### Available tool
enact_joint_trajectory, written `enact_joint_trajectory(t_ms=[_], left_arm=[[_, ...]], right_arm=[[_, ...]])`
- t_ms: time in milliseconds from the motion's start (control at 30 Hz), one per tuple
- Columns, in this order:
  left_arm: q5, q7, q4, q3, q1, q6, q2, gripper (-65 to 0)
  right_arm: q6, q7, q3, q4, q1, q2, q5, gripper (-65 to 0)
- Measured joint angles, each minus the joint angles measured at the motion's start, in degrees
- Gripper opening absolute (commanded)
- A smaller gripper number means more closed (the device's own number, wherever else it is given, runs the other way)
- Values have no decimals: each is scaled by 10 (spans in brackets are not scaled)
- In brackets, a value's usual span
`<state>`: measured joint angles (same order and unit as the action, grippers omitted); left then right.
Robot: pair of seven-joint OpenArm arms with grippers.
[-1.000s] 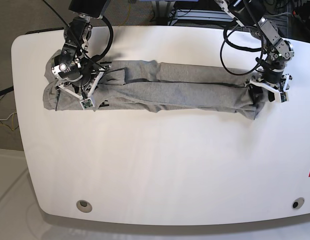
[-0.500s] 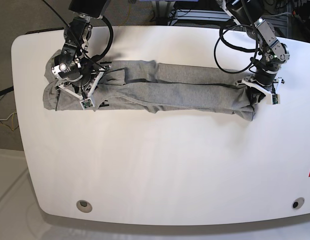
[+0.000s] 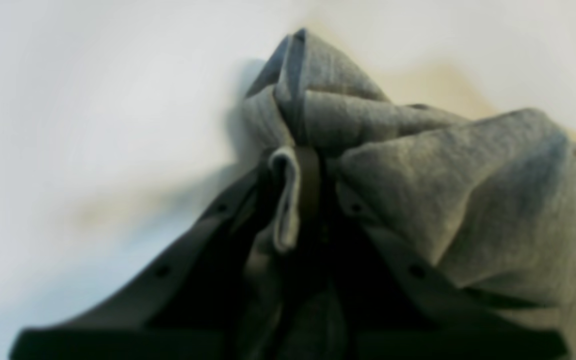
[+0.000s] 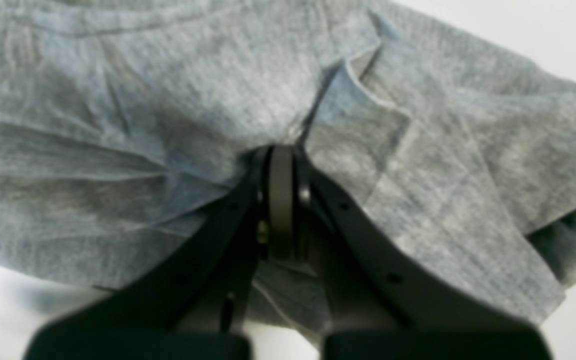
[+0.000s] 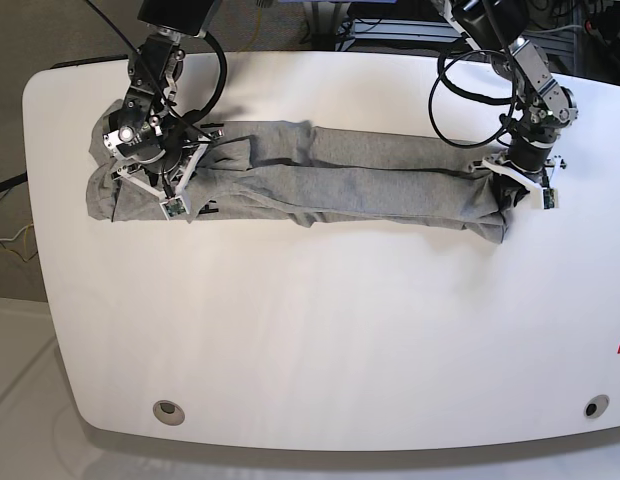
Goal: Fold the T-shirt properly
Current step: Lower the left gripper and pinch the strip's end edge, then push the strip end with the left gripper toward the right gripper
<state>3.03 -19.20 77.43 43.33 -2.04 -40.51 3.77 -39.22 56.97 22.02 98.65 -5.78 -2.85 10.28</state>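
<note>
Hidden and unclear:
- Both wrist views: fingers soft, out of focus.
- Left gripper [image 3: 295, 200]: fingertips buried in bunched T-shirt [image 3: 468, 200]; finger bases cut by the bottom edge.
- Right gripper [image 4: 280, 200]: tips sunk in cloth, contact line unreadable.
- Base view: arms cut off at top; table [image 5: 340, 340] clipped at the right edge; lettering on the shirt hidden.

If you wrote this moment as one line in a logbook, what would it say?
shirt: long strip across table | left fingers: shut on shirt end | right fingers: shut on other end
</note>
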Motion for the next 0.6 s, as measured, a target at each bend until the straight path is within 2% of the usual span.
enact_joint_trajectory(t_ms=[467, 600], left_arm=[[35, -157, 146, -5, 9, 3, -2, -632], [34, -193, 189, -34, 17, 5, -2, -632]], right_arm=[[0, 0, 0, 0, 0, 0, 0, -650], [0, 0, 0, 0, 0, 0, 0, -650]])
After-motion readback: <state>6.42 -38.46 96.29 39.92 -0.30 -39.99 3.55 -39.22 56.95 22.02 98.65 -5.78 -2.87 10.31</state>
